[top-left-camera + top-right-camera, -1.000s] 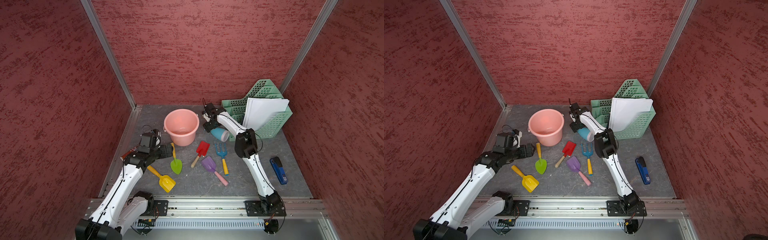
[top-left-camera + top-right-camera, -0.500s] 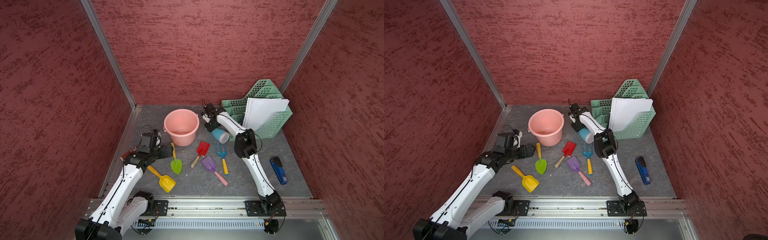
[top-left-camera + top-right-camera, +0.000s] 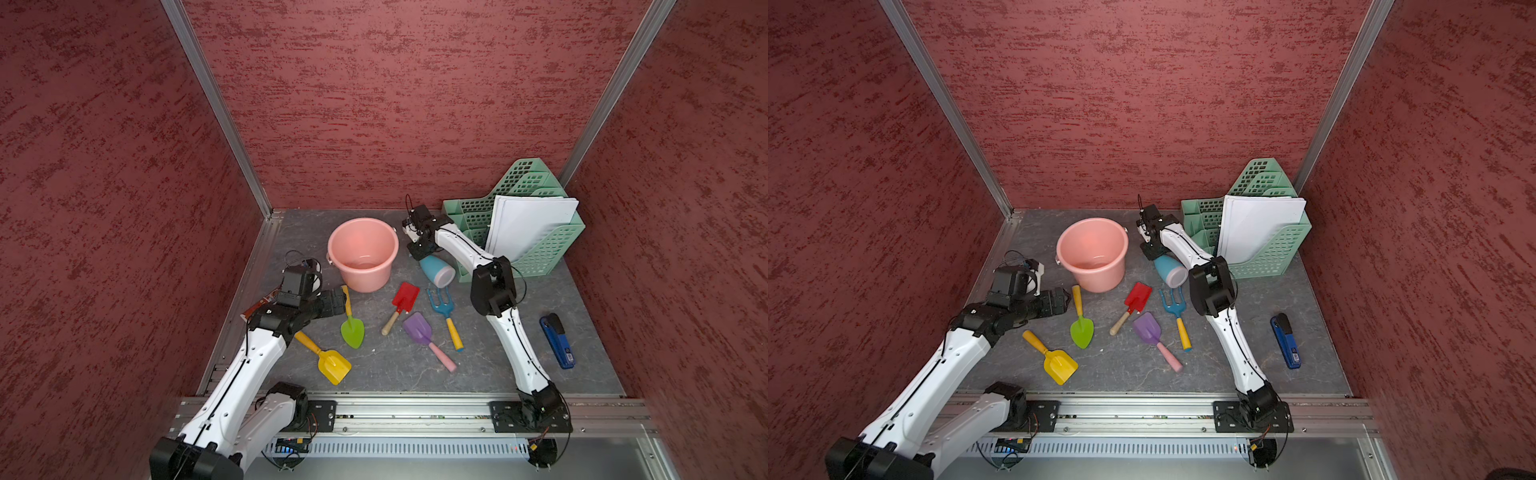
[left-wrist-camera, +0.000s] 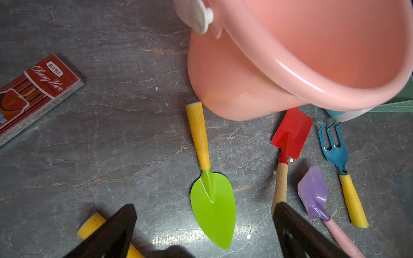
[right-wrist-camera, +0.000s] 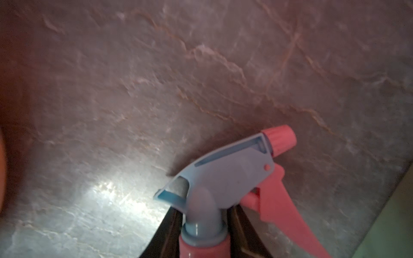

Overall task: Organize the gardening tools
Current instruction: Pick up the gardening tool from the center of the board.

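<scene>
Starting is about where things stand: the round pink plastic bucket (image 3: 365,280) stands empty (I take it for the tools' home), and every tool lies outside it. Just beside the bucket the light-blue plastic spray bottle (image 3: 436,270) lies on its side, the right gripper (image 5: 204,208) clamped on the pink collar at its neck. On the bucket's near side lie the green-bladed trowel with a yellow handle (image 3: 352,330), the red square scoop (image 3: 405,296), the blue three-tined fork (image 3: 440,300), the purple scoop (image 3: 417,328) and, farthest from it, the yellow scoop (image 3: 332,365). The left gripper (image 4: 204,206) hovers over the trowel, jaws wide apart. All six remain to be moved.
</scene>
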You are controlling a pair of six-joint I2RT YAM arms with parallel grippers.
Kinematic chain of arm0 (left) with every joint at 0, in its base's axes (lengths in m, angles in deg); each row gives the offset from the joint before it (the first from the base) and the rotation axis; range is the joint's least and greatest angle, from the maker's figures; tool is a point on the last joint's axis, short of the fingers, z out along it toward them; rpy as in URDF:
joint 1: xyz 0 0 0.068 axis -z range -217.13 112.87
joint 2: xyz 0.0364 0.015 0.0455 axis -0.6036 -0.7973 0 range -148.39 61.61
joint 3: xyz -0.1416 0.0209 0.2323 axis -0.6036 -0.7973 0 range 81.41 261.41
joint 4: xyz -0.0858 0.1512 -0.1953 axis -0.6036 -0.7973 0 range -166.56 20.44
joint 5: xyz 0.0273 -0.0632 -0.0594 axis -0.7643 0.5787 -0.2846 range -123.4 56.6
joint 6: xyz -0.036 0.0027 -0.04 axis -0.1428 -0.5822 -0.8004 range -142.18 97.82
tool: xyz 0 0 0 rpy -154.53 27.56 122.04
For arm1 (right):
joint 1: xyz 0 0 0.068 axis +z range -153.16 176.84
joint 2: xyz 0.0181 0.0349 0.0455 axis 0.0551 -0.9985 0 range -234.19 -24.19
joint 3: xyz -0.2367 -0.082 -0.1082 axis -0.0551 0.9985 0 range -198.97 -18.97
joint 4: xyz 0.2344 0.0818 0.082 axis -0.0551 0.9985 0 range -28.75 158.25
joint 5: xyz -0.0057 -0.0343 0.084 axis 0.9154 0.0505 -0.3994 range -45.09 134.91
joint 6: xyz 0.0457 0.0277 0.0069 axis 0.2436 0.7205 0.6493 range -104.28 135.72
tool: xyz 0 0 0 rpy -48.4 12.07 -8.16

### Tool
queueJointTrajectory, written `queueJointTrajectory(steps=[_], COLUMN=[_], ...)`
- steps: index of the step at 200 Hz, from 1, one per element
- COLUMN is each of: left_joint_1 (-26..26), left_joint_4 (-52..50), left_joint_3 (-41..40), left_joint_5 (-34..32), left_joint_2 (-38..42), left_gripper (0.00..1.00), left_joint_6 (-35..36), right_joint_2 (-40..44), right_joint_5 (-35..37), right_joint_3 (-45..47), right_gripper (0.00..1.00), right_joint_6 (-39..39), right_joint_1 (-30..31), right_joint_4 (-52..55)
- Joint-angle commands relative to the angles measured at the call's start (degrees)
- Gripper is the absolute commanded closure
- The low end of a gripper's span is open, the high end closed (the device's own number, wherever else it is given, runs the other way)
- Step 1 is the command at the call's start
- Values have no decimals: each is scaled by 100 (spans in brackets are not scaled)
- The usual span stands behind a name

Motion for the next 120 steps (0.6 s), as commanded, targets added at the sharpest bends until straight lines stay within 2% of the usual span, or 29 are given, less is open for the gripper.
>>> queueJointTrajectory(steps=[1, 48, 81, 102, 120], left_joint_1=[34, 27, 27, 27, 27], left_joint_4=[14, 27, 44, 58, 61], left_joint_3=[-21, -17, -6, -15, -21], left_joint_5=[-51, -65, -76, -75, -71], left_joint_2=[68, 64, 36, 34, 36], left_gripper=[0, 0, 0, 0, 0], left_joint_6=[-19, -10, 0, 9, 13], right_joint_2=[487, 1194, 1771, 2085, 2106], right_joint_5=[-526, -291, -35, 109, 291], right_joint_3=[197, 1307, 2737, 3790, 4290], right_gripper=[87, 97, 99, 100, 100], right_joint_6=[361, 795, 1121, 1224, 1255], right_joint_1=[-63, -104, -130, -121, -127], right_joint_4=[-949, -2900, -5178, -7162, -8331])
